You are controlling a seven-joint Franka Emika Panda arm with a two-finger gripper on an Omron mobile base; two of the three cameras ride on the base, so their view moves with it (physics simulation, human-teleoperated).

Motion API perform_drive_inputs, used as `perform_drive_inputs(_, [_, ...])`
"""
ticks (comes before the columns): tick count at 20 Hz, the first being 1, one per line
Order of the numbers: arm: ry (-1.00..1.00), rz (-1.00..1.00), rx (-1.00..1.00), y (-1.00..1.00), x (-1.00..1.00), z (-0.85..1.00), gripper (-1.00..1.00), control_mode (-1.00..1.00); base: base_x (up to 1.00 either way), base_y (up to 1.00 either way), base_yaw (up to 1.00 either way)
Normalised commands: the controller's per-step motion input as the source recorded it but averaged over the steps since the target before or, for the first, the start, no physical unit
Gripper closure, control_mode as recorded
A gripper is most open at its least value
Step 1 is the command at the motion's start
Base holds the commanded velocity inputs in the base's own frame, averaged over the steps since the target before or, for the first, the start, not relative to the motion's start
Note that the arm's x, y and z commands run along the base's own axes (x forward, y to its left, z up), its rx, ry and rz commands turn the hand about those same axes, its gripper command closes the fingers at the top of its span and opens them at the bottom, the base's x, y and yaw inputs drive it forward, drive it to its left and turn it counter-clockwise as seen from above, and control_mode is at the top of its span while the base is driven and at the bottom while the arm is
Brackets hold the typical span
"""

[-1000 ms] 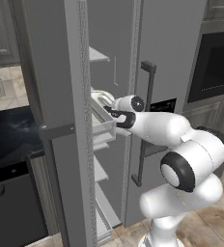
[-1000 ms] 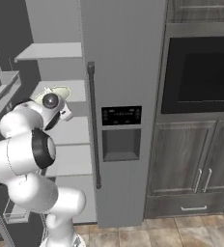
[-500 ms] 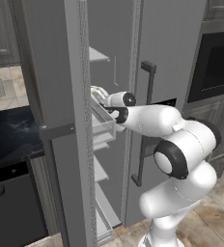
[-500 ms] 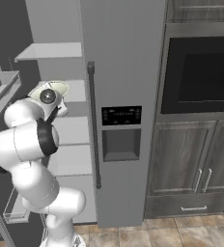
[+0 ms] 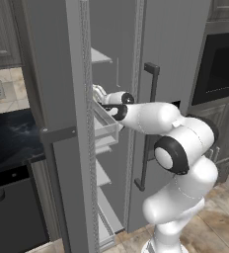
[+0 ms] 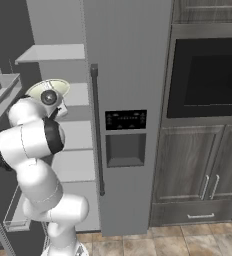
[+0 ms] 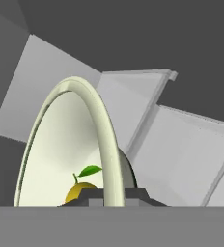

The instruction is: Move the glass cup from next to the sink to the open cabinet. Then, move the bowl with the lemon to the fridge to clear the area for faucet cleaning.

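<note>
The cream-white bowl (image 7: pixel 106 140) stands close in the hand view, its rim clamped between my dark fingertips (image 7: pixel 92 196). The yellow lemon (image 7: pixel 80 192) with a green leaf lies inside it. My gripper (image 7: pixel 112 195) is shut on the bowl's rim. From the right base view the bowl (image 6: pixel 48 88) is held inside the open grey fridge (image 6: pixel 133 75), just below a white shelf (image 6: pixel 50 52), with the gripper (image 6: pixel 52 100) under it. From the left base view the gripper (image 5: pixel 105 101) reaches between the fridge doors, past the open door (image 5: pixel 62 99).
A door bin (image 5: pixel 105 121) juts out right under the forearm. White inner shelves (image 6: pixel 75 165) lie below the bowl. The black built-in oven (image 6: pixel 208 80) and wood-grain cabinets (image 6: pixel 203 175) stand right of the fridge. A dark counter (image 5: pixel 8 141) is left of the open door.
The arm has stretched further into the fridge, carrying the bowl deeper over the shelves. The elbow has swung up and forward. The grip on the bowl has stayed the same.
</note>
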Motion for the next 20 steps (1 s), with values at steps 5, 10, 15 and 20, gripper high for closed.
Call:
perform_drive_inputs(5, [0.03, -0.06, 0.00, 0.41, 0.78, 0.00, 1.00, -1.00, 0.00, 0.00, 0.00])
perform_drive_inputs(10, [0.07, -0.08, 0.00, 0.31, 0.81, 0.00, 1.00, -1.00, 0.00, 0.00, 0.00])
perform_drive_inputs(15, [0.14, -0.11, 0.00, 0.36, 0.89, -0.03, 1.00, -1.00, 0.00, 0.00, 0.00])
perform_drive_inputs(20, [0.17, -0.15, 0.00, 0.68, 1.00, 0.00, 1.00, -1.00, 0.00, 0.00, 0.00])
